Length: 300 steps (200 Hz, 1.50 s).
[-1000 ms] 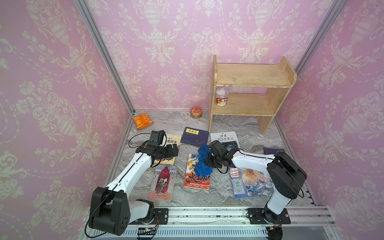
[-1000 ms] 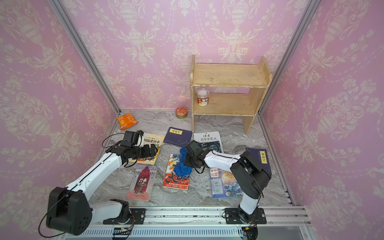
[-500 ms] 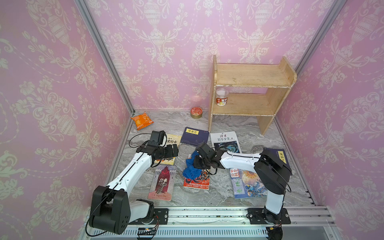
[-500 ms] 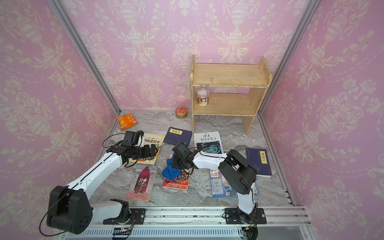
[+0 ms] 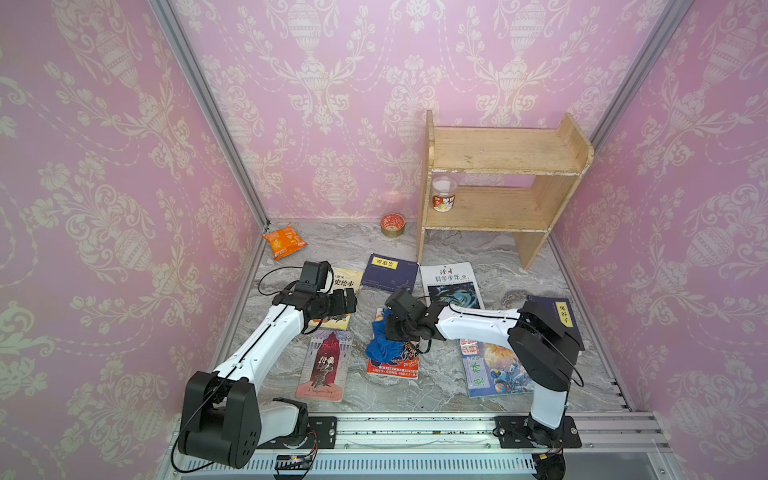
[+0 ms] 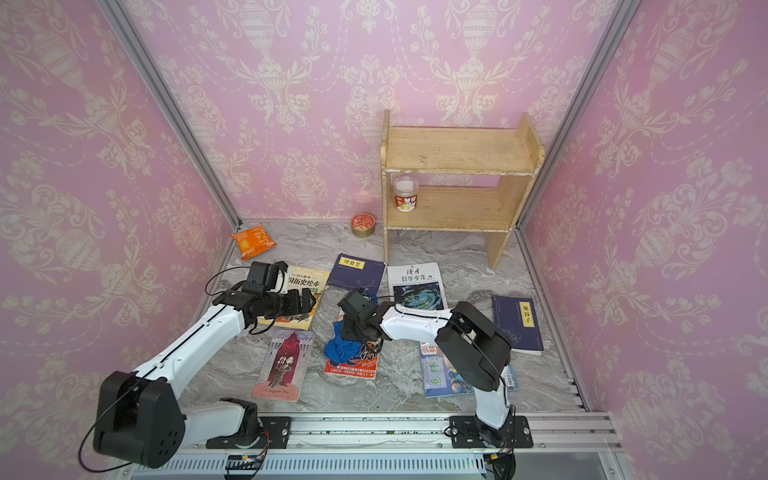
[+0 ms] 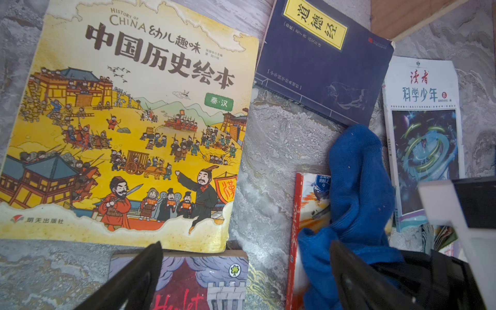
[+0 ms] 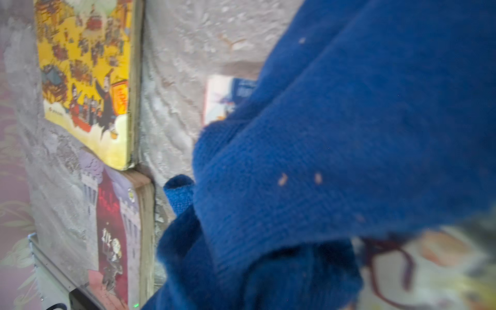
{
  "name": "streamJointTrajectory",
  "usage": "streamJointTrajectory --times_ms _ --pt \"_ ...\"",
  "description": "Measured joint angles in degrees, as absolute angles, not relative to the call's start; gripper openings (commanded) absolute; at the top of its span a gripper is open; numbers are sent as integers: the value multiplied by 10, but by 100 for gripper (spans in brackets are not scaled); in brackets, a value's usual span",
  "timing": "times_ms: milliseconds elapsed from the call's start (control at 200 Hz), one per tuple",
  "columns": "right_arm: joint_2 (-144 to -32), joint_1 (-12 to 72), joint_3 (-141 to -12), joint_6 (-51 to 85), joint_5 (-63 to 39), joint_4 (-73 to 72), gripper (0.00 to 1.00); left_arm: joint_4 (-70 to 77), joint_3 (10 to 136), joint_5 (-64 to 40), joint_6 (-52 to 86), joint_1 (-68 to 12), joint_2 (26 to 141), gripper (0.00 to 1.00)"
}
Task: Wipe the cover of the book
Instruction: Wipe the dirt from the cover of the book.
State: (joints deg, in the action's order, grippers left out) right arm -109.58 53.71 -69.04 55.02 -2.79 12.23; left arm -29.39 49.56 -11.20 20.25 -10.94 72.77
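Books lie flat on the marble tabletop (image 5: 436,390), and I count seven: one yellow book (image 5: 343,282), one Hamlet book (image 5: 326,368), one red book (image 5: 392,368), one navy book (image 5: 388,272) at the back, a second navy book (image 5: 559,316) at the right side, one science magazine (image 5: 451,282) and one blue magazine (image 5: 494,372).

The red book is in the front middle, between the Hamlet book and the blue magazine, and touches neither. One blue cloth (image 5: 382,347) is bunched on the upper part of its cover and hangs over its left edge. The lower part of the cover is bare.

The right end effector (image 5: 397,332) is low over the red book and clamped on the cloth. Its fingers are buried in the folds, and the cloth fills most of the right wrist view.

The left end effector (image 5: 351,301) hovers over the yellow book. Its two fingers (image 7: 139,276) stand wide apart with nothing between them.

At the back right stands one wooden shelf (image 5: 507,151) with two boards. One cup (image 5: 444,194) stands on the lower board. One tin (image 5: 392,224) sits on the tabletop just beside the shelf, and one orange snack bag (image 5: 284,241) lies in the back left corner.
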Motion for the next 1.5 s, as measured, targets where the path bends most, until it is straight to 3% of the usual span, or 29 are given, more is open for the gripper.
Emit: streamJointTrajectory --times_ms 165,400,520,706,811,1151,1501 --pt "-1076 535 -650 558 -37 90 0 -294 496 -112 203 -109 728 99" --pt "-942 481 -500 567 -39 93 0 -294 496 -113 203 -109 728 99" --pt "-966 497 -537 569 -21 122 0 -294 495 -115 203 -109 728 99" --pt "-1089 566 -684 571 -17 131 0 -294 495 -117 204 -109 728 99" --pt "-1094 579 -683 575 -20 110 0 -294 495 -117 204 -109 727 99" --pt "-917 519 -484 585 -19 124 0 -294 493 -122 204 -109 724 99" --pt "-1096 609 -705 570 -9 164 0 -293 493 -128 204 -109 724 99"
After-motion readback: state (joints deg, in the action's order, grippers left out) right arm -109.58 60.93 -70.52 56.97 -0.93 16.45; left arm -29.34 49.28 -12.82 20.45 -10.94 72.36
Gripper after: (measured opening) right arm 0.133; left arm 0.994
